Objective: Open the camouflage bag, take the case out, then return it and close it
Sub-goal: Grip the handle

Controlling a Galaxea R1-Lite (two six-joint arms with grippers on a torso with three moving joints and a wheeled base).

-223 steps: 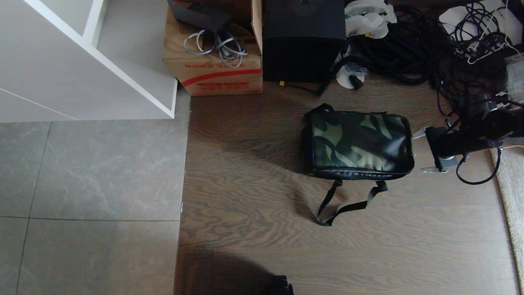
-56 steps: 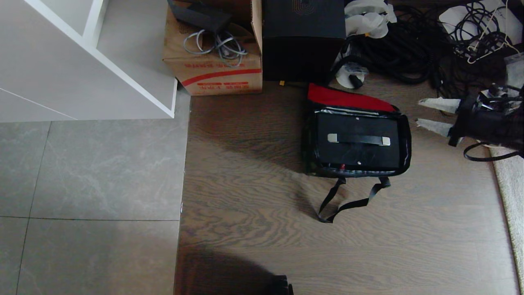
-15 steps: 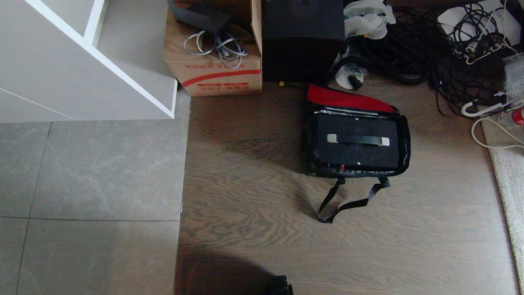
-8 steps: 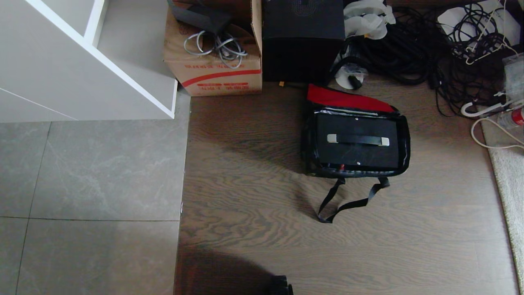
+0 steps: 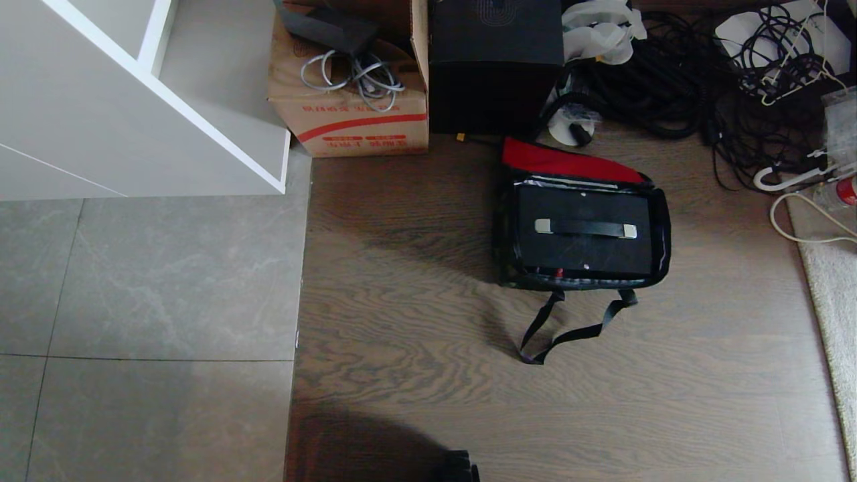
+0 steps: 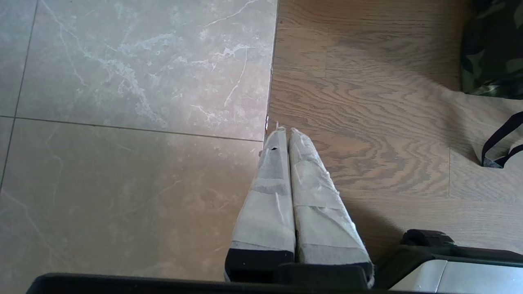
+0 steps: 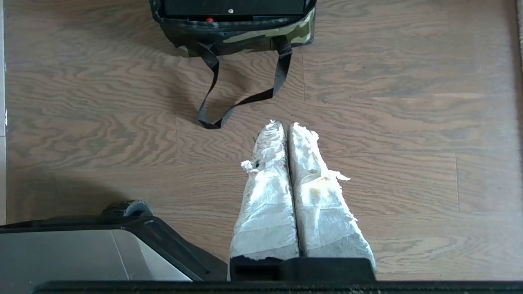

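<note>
The camouflage bag (image 5: pixel 503 234) stands open on the wood floor, right of centre in the head view. Its red-lined lid (image 5: pixel 562 163) is folded back on the far side. The black case (image 5: pixel 582 254) lies inside, its handle up. The bag's black strap (image 5: pixel 569 335) trails toward me. Neither arm shows in the head view. In the right wrist view my right gripper (image 7: pixel 284 124) is shut and empty over bare floor, short of the strap (image 7: pixel 245 100) and the bag (image 7: pixel 261 34). My left gripper (image 6: pixel 284 130) is shut and empty over the seam between tile and wood, far from the bag (image 6: pixel 492 53).
A brown cardboard box (image 5: pixel 355 114) and a black cube box (image 5: pixel 495 67) stand behind the bag. Tangled cables (image 5: pixel 676 73) fill the far right. A white shelf unit (image 5: pixel 134 100) is at the far left, a pale rug (image 5: pixel 830 288) along the right edge.
The bag, shut in the earliest frame, now has its lid folded back. The right gripper, then open beside it, has left the head view. Nothing has shifted in the last second.
</note>
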